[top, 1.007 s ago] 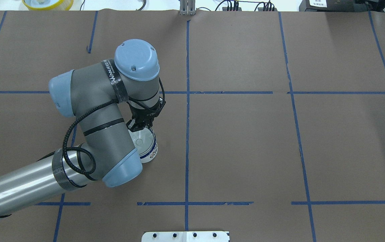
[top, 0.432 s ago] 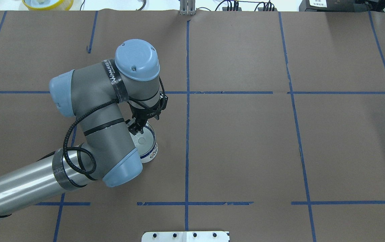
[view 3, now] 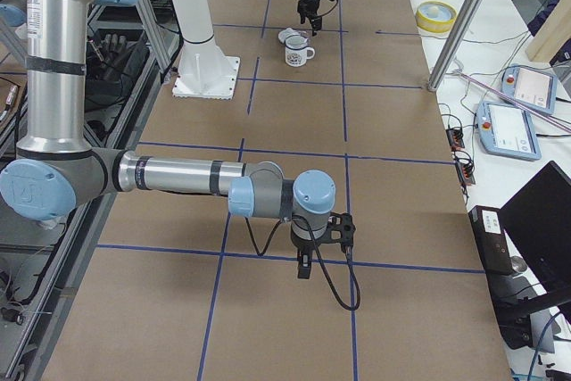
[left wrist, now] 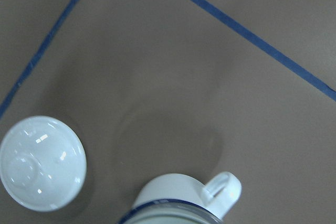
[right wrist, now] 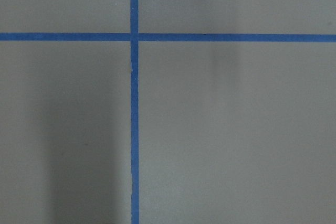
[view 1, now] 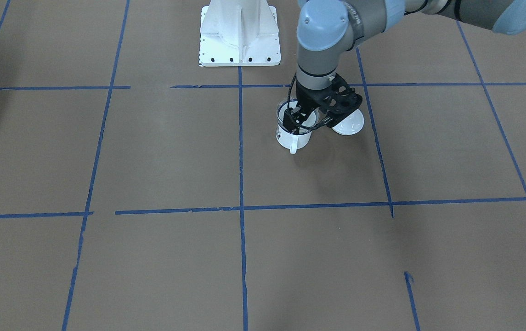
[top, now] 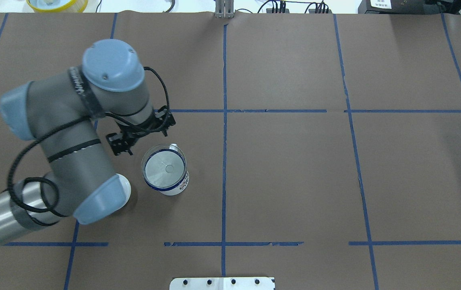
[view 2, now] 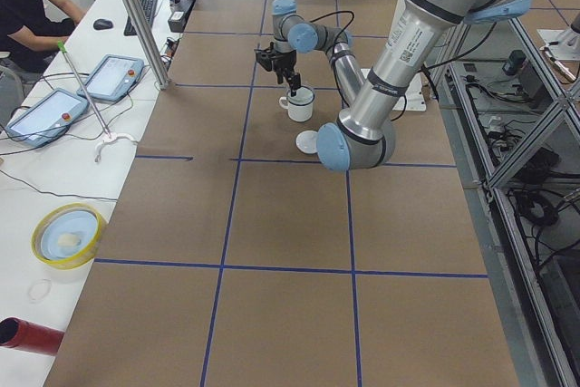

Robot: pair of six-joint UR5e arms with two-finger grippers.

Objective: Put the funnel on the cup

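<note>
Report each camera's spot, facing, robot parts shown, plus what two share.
Front-facing: across table, facing robot's base; left arm, blue-rimmed white enamel mug.
Overhead: behind base, looking down; left gripper, clear plastic funnel in mug.
Exterior left: table's end; left arm near.
Exterior right: opposite end; right gripper near.
Left wrist: downward; mug, round white lid.
Right wrist: downward; blue tape.
Front-facing and left wrist share the lid.

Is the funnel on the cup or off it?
On. The funnel sits upright in the cup, spout central; the left claw is beside it, apart.
</note>
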